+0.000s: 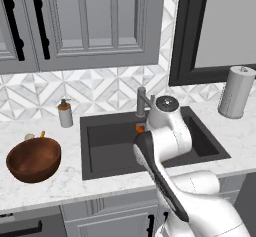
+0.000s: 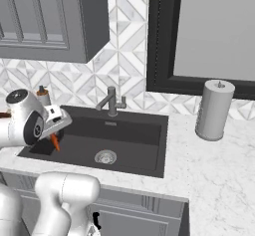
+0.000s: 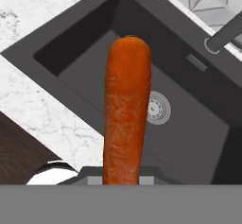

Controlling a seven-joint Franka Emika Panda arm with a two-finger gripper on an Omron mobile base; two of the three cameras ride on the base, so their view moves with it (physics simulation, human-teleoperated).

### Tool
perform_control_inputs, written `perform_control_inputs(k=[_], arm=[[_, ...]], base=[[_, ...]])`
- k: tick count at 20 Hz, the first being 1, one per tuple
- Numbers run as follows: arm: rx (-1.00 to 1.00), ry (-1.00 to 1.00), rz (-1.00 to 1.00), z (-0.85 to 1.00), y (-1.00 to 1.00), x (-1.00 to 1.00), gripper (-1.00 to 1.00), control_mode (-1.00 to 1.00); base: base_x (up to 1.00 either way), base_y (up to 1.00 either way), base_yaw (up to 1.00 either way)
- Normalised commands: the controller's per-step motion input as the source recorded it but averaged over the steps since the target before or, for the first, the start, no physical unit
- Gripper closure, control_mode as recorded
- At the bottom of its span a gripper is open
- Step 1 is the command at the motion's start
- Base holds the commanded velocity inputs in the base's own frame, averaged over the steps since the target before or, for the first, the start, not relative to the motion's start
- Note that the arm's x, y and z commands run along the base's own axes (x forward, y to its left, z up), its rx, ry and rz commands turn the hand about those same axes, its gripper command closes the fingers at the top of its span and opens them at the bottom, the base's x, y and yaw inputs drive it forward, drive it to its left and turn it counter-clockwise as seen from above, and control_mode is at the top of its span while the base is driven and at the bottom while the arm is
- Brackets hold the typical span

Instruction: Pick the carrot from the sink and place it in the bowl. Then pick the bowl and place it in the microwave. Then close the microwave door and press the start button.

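My left base camera looks forward and down from behind my arm at the sink [image 1: 150,146] and counter [image 1: 45,191]. My right base camera faces that same sink [image 2: 114,140] from 5 o'clock. My hand camera hangs close above the basin [image 3: 189,124], drain [image 3: 158,108] at 3 o'clock.

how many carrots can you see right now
1. The carrot is clamped in the gripper, hanging over the left part of the sink, clear of the basin floor. None lies in the bowl, as far as its visible inside shows.
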Motion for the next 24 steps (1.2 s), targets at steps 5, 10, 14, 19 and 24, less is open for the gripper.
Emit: perform_control_inputs(k=[5,10,14,19,24], arm=[[-0.02,0.12,0.08,0.33,1.0,0.38,1.0,-1.0],[-0.05,0.12,0.07,0.02,1.0,0.42,1.0,-1.0],[-0.07,0.08,0.02,0.0,1.0,0.34,1.0,-1.0],[-0.1,0.02,0.0,0.0,1.0,0.09,1.0,-1.0],[-0.13,0.0,-0.01,-0.05,0.95,0.0,1.0,-1.0]], base=[[0.0,0.0,0.0],[0.0,0.0,0.0],[0.0,0.0,0.0],[0.0,0.0,0.0],[0.0,0.0,0.0]])
